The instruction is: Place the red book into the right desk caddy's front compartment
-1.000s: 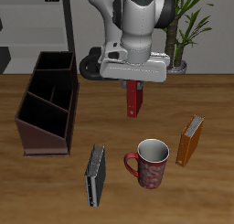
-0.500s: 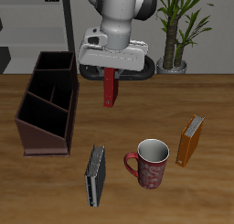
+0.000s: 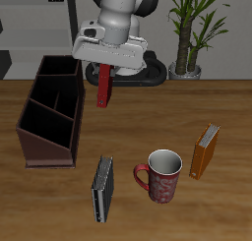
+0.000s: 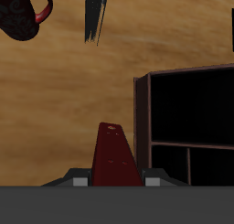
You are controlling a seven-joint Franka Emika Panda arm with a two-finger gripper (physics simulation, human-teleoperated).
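My gripper (image 3: 103, 68) is shut on the top of the red book (image 3: 103, 89), which hangs upright, slightly tilted, in the air above the table. The book shows in the wrist view (image 4: 115, 159) as a dark red slab between the fingers. The right desk caddy (image 3: 48, 112), dark maroon-brown with several open sections, stands on the table beside and below the book, nearer the table's back edge. In the wrist view the caddy (image 4: 187, 118) shows its dark open compartments next to the book.
A black-grey book (image 3: 102, 189) stands near the front edge. A red mug (image 3: 160, 175) stands beside it. An orange-brown book (image 3: 205, 151) stands beyond the mug. A potted plant (image 3: 189, 33) and the robot base are at the back.
The gripper has carried the red book sideways toward the caddy and a little farther back and higher. Nothing else on the table has moved.
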